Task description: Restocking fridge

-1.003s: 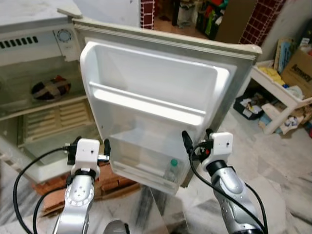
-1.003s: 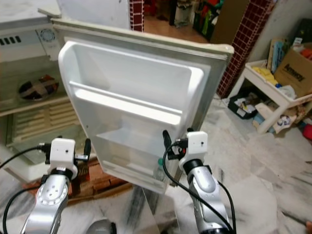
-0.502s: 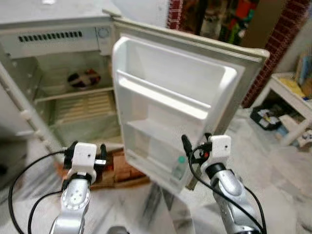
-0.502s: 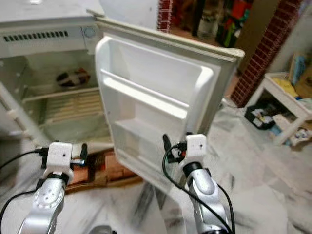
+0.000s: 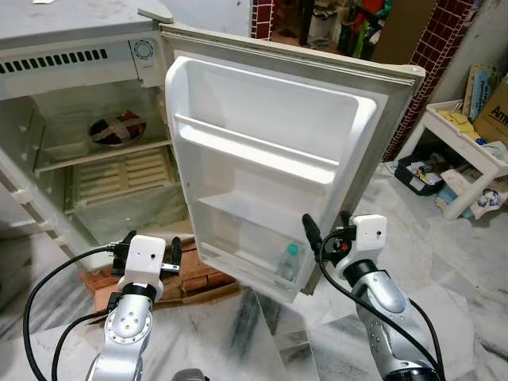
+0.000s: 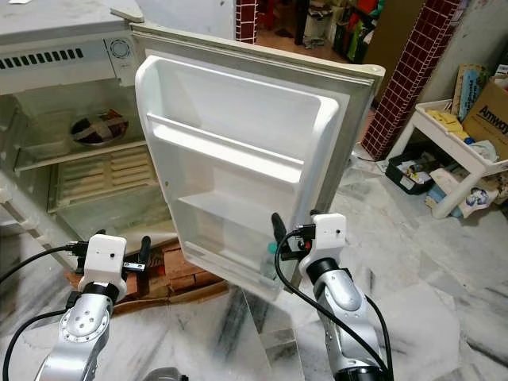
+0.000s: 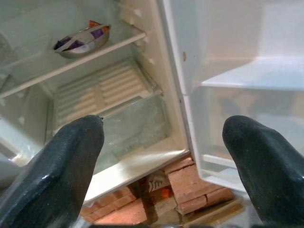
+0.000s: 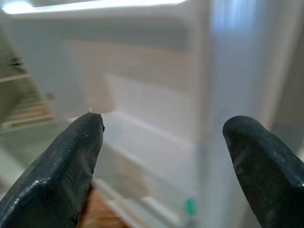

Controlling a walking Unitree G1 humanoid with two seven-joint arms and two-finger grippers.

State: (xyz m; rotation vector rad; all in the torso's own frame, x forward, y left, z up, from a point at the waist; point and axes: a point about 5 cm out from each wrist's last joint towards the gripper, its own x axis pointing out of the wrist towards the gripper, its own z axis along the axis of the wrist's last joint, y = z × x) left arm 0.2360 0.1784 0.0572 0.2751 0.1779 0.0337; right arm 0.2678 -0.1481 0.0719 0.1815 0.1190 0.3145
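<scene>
open fridge door [image 6: 238, 159], green-capped bottle [image 6: 268, 262] in its bottom shelf.

Camera swung leftward since a second ago, more of the fridge interior [image 5: 87, 159] now exposed.

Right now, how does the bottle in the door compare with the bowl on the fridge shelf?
The bottle stands upright in the lowest door bin; the bowl sits on a shelf inside the fridge cabinet. The bottle is clear with a green cap; the bowl is silvery and round, with pale strips crossed over its top. The bottle is close to the right gripper; the bowl is farther back, beyond the left gripper. Both are stored in the open fridge.
</scene>
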